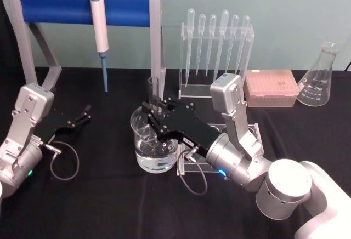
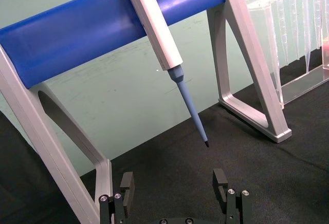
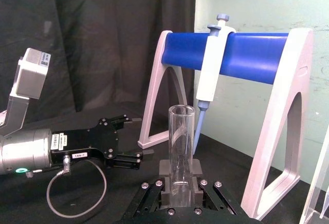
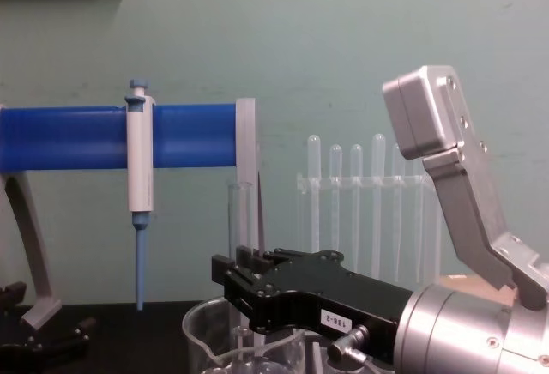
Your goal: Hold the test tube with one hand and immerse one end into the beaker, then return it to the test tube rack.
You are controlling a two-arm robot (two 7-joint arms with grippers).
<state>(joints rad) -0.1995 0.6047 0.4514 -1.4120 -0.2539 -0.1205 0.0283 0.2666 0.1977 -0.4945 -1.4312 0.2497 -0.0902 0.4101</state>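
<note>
Nearest us, our right claw clamps the test tube upright, its lower end down in the beaker; pulling sideways before lifting clear could, we judge, strike the rim and tip it, while our left claw sits parked, wide open.

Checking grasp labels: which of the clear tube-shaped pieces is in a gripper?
The test tube: wider, open-topped, clamped upright by the right gripper at the beaker. The thin bulb-topped pipettes stand in their rack behind; left gripper is open, empty.
</note>
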